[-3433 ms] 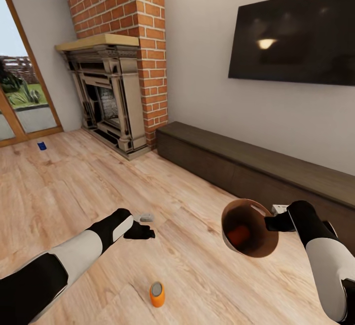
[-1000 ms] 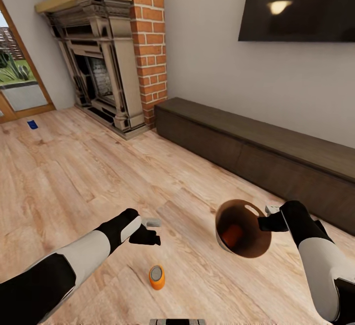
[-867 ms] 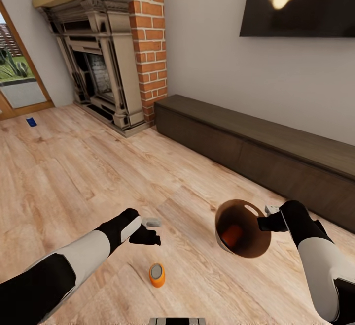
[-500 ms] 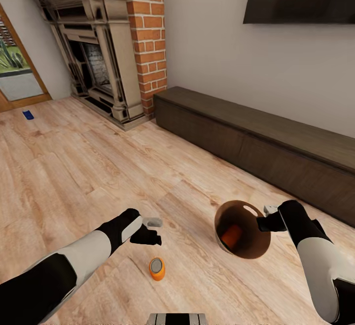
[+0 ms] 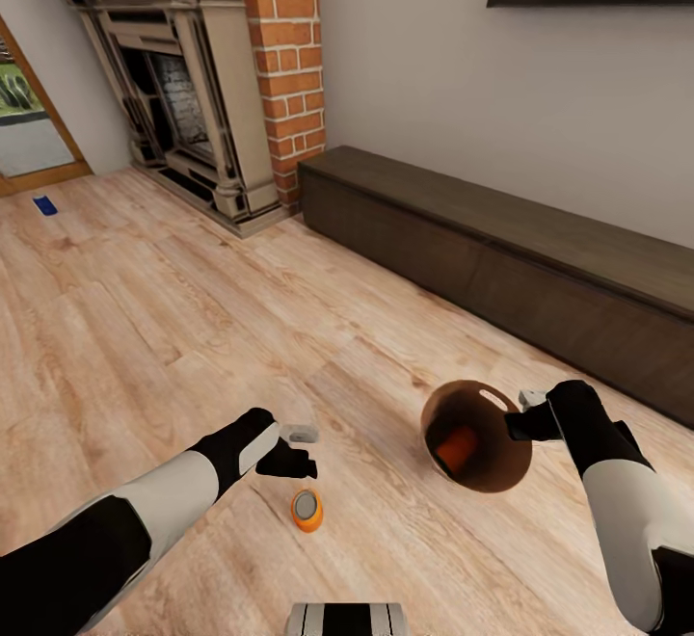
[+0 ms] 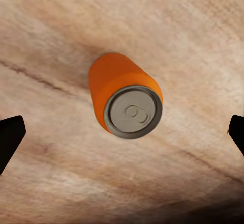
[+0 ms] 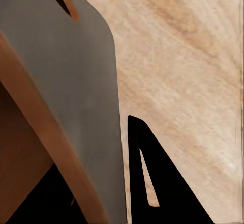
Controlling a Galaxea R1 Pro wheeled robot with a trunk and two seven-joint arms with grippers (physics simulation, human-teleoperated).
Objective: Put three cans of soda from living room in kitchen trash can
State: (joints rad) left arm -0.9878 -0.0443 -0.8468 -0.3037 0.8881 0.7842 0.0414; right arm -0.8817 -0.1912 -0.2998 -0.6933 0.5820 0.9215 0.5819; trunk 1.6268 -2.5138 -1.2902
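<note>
While upright, orange can (image 6: pixel 126 100) beneath left gripper (image 5: pixel 292 460).

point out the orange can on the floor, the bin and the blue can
orange can (image 5: pixel 306 511), head view, its orange side
bin (image 5: pixel 492 472), head view, its inner wall
blue can (image 5: pixel 43 204), head view, its body

orange can (image 6: pixel 124 99) standing upright on pale wood floor (image 6: pixel 56 25), silver top with pull tab facing the camera. dark fingertips (image 6: pixel 10 137) of the left gripper (image 6: pixel 122 135) at opposite edges, spread wide, well apart from the can, touching nothing.
</note>
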